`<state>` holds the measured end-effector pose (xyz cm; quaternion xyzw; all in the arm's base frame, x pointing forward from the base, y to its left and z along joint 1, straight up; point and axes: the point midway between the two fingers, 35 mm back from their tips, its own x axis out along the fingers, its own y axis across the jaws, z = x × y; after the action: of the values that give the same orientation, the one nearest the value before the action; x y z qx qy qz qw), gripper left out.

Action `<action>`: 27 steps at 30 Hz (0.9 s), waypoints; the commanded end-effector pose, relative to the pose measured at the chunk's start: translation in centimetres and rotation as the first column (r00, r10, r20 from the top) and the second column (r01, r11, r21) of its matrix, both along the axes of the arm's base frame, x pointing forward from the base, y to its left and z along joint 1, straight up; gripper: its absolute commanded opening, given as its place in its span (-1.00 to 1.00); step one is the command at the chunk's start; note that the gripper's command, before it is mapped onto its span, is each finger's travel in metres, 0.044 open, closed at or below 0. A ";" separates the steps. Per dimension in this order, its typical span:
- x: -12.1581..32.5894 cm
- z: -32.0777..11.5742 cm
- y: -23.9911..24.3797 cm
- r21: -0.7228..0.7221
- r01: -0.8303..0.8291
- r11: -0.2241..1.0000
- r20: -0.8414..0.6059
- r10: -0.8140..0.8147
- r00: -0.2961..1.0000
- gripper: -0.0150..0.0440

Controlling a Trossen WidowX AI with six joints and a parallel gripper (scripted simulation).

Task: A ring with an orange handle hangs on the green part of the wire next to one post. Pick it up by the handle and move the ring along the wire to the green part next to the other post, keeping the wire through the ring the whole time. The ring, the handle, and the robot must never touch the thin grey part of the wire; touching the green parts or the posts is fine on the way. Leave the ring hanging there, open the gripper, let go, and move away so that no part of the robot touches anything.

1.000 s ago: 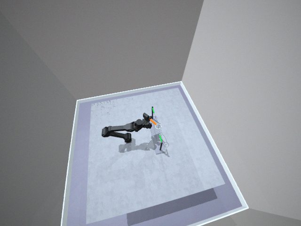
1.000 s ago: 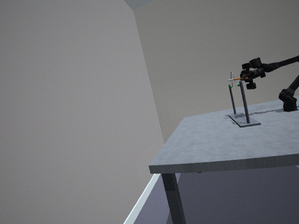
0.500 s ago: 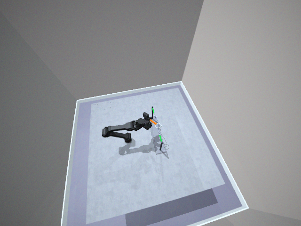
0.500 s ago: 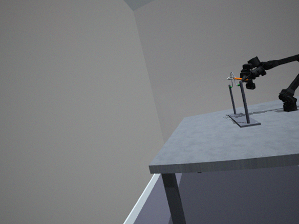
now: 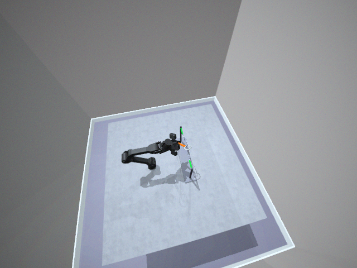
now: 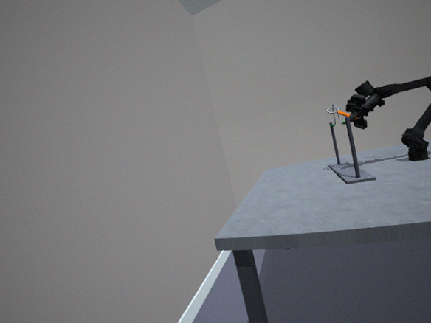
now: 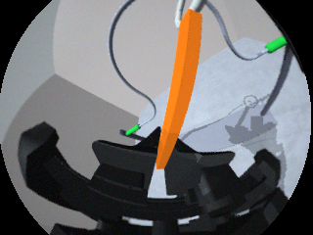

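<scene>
The black gripper (image 5: 177,143) (image 6: 351,117) (image 7: 161,144) is shut on the orange handle (image 5: 182,144) (image 6: 343,113) (image 7: 185,73). The white ring (image 5: 187,149) at the handle's far end lies nearly level around the upper part of the wire's arch in the exterior view. Any contact with the grey wire (image 7: 111,44) is too small to tell. The ring is between the two green parts, away from both. One green part (image 5: 181,131) (image 7: 132,129) is by the far post (image 5: 181,135); the other green part (image 5: 190,163) (image 7: 276,44) is by the near post (image 5: 191,173) (image 6: 352,146). The wrist view cuts off most of the ring.
Both posts stand on a flat base plate (image 6: 364,180) on the table (image 6: 307,207). In the exterior view the near post stands close in front of the gripper. The arm (image 5: 144,149) reaches in from the left in the top view.
</scene>
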<state>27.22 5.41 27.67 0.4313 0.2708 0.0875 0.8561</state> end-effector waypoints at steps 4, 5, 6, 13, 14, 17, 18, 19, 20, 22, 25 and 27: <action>0.0 -0.3 -0.5 -0.135 0.005 0.991 -0.002 -0.006 1.000 -1.00; 0.0 -0.4 -0.5 -0.153 0.006 0.988 -0.002 -0.007 1.000 -1.00; 0.0 -0.5 -0.6 -0.172 0.007 0.985 -0.003 -0.008 1.000 -1.00; 0.0 -1.0 -1.2 -0.298 0.012 0.954 -0.007 -0.015 1.000 -1.00; 0.0 -1.1 -1.3 -0.316 0.012 0.949 -0.008 -0.016 1.000 -1.00; 0.0 -1.2 -1.5 -0.368 0.014 0.930 -0.009 -0.019 1.000 -1.00; 0.0 -1.3 -1.6 -0.385 0.015 0.923 -0.009 -0.020 1.000 -1.00; 0.0 -1.4 -1.7 -0.402 0.015 0.915 -0.009 -0.021 1.000 -1.00; 0.0 -1.4 -1.8 -0.419 0.016 0.908 -0.009 -0.022 1.000 -1.00; 0.0 -1.5 -2.0 -0.452 0.017 0.892 -0.009 -0.023 1.000 -1.00; 0.0 -1.7 -2.3 -0.501 0.018 0.866 -0.009 -0.026 1.000 -1.00; 0.0 -1.8 -2.5 -0.532 0.019 0.847 -0.009 -0.028 1.000 -1.00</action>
<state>27.21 3.19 25.84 0.2092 0.2871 0.0042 0.9348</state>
